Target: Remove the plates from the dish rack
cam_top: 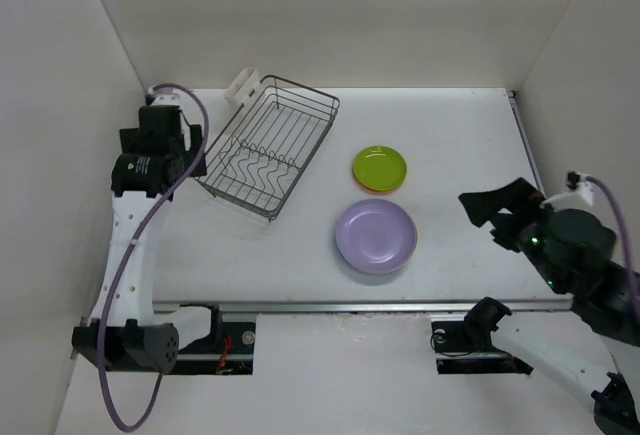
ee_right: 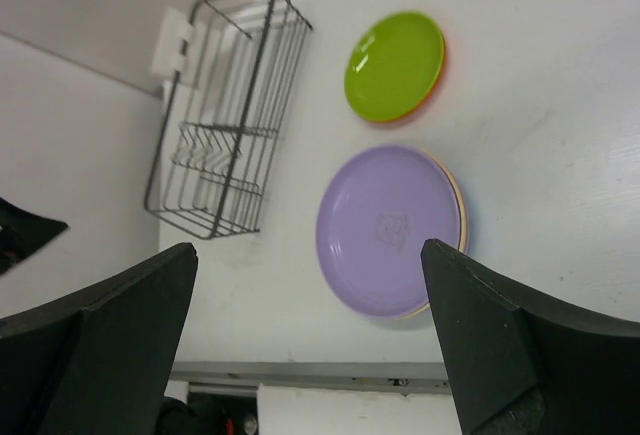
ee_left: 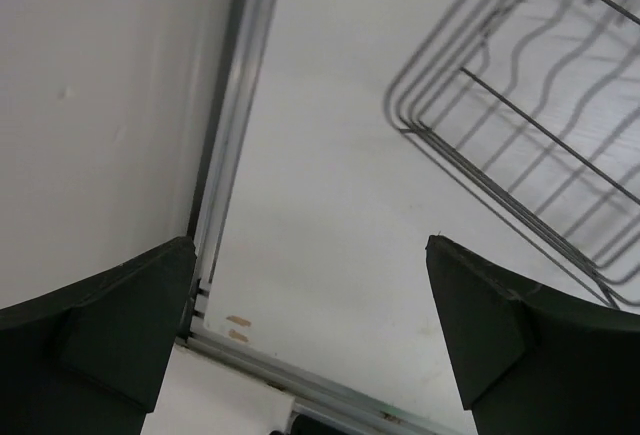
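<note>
The plates lie flat in two stacks on the white counter: a round lavender plastic plate tops the nearer stack with a cream-yellow plate edging out beneath it. Just behind it, a smaller lime-green plate rests on an orange plate. The rectangular dark wire dish rack, with a small white caddy at its far corner, stands apart to their left. Beside it the left end effector hangs with jaws wide, and the right end effector, over the right side, is equally wide, gripping nothing.
</note>
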